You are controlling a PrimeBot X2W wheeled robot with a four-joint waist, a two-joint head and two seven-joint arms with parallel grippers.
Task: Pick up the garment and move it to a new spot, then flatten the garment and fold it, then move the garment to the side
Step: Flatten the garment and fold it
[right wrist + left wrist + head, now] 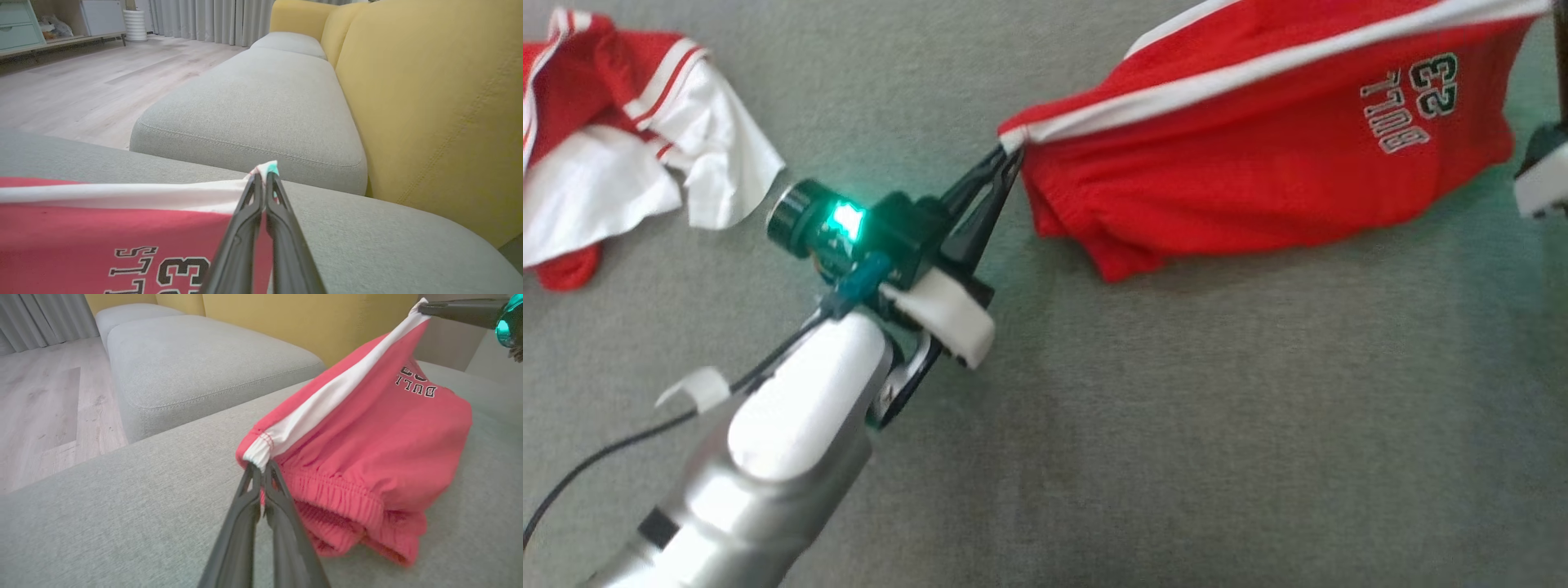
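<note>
Over the grey fabric sofa cushion [1176, 425], left claw [1011, 153] and right claw [261, 176] clamp shut on the red white-striped jersey shorts [1258, 180], best lowered taut.

Clipped by head view's top edge: red shorts [1258, 163]. Clipped at top and left edges there: red-and-white garment [621, 139]. Cut by left wrist view's upper right corner: right gripper [423, 308], body out of frame. Print [163, 269] cut by right wrist view's bottom edge, partly behind the fingers [241, 245]; half folded away in left wrist view. Lower waistband [339, 498] layers lost in folds. Slight blur across head view.
</note>
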